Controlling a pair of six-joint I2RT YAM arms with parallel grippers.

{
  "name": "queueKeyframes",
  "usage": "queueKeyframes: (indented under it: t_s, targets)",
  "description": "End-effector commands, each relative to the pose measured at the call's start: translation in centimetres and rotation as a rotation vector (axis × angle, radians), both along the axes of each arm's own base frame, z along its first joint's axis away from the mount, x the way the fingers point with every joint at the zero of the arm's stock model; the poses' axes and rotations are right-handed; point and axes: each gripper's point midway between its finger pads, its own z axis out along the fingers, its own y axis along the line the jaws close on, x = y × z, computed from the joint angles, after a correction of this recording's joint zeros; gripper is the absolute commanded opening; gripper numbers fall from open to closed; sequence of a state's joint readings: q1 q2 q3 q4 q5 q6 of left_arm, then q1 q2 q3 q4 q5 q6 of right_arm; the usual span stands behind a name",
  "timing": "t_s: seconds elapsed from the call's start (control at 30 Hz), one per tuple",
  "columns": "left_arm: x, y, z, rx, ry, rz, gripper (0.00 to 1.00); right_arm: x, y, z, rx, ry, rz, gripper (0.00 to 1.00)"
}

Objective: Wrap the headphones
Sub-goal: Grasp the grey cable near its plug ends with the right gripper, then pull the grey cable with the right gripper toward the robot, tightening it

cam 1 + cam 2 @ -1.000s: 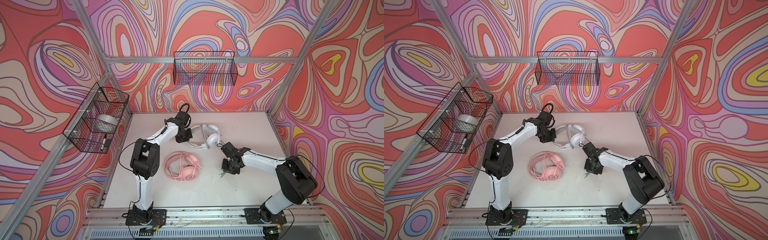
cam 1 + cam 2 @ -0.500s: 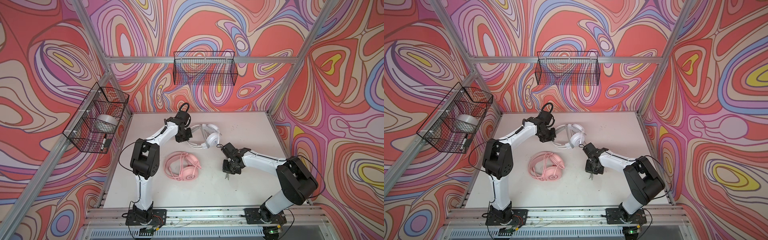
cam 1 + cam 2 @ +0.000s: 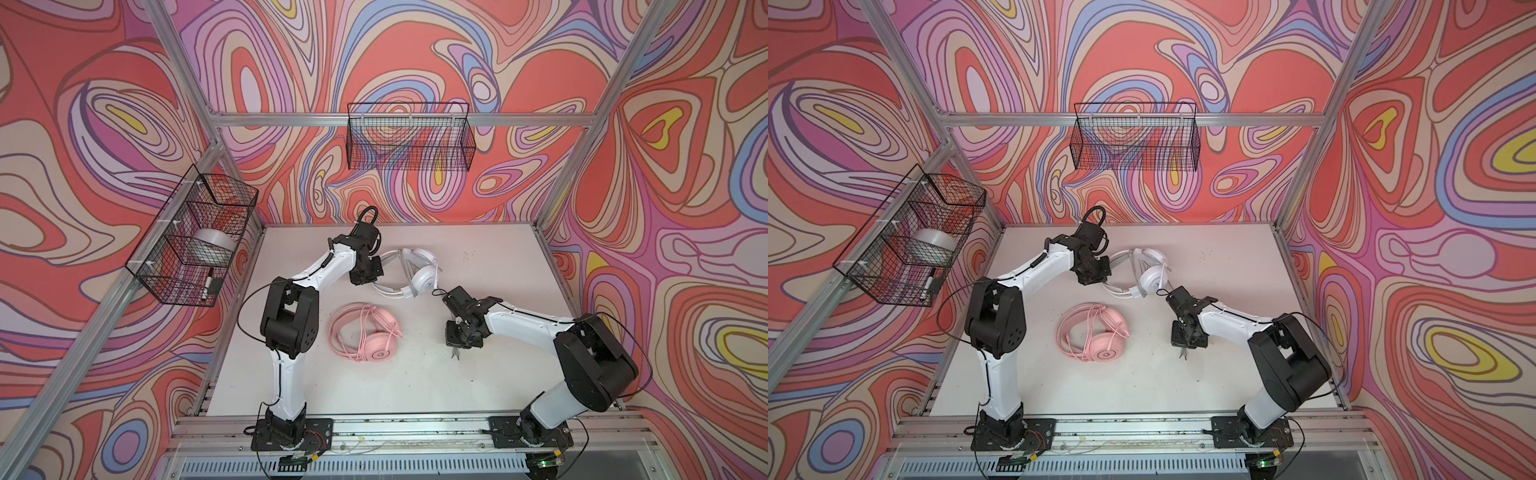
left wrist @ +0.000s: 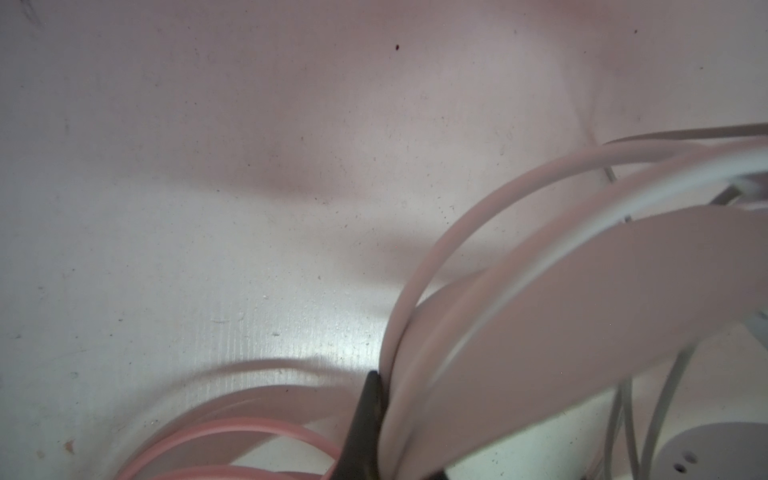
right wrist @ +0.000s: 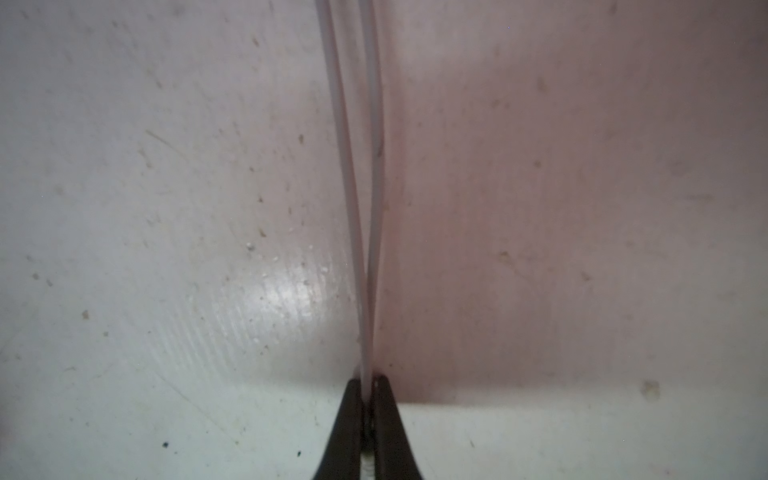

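Cable lies coiled over the pink headphones (image 3: 365, 332), which rest flat on the table (image 3: 374, 386) nearest the arm bases, apart from both claws. To their right, the right claw (image 5: 368, 384) points down at the table, pinched tight on two strands of grey cable (image 5: 374, 187) that run back toward the white headphones (image 3: 424, 276). These lie farther back, mid-table, and the left claw (image 3: 374, 277) is clamped on their headband (image 4: 561, 316) at their left side.
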State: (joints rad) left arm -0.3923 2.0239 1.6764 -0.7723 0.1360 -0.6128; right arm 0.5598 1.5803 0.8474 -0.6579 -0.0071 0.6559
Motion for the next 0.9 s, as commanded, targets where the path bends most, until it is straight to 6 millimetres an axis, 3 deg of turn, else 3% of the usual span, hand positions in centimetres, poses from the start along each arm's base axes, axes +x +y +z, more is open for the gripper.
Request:
queueKeyframes:
  t_s: [0.0, 0.43, 0.87]
  targets:
    - [0.5, 0.0, 1.7, -0.027, -0.05, 0.003, 0.0, -1.8, -1.8, -1.1, -0.084, 0.04, 0.041, 0.0]
    - [0.8, 0.1, 2.0, -0.023, -0.06, 0.02, 0.0, -0.8, -0.6, 2.1, -0.022, -0.063, 0.175, 0.0]
    - [1.2, 0.0, 2.0, -0.028, -0.066, 0.028, 0.0, -0.4, 3.3, 6.7, 0.129, -0.105, 0.4, 0.0]
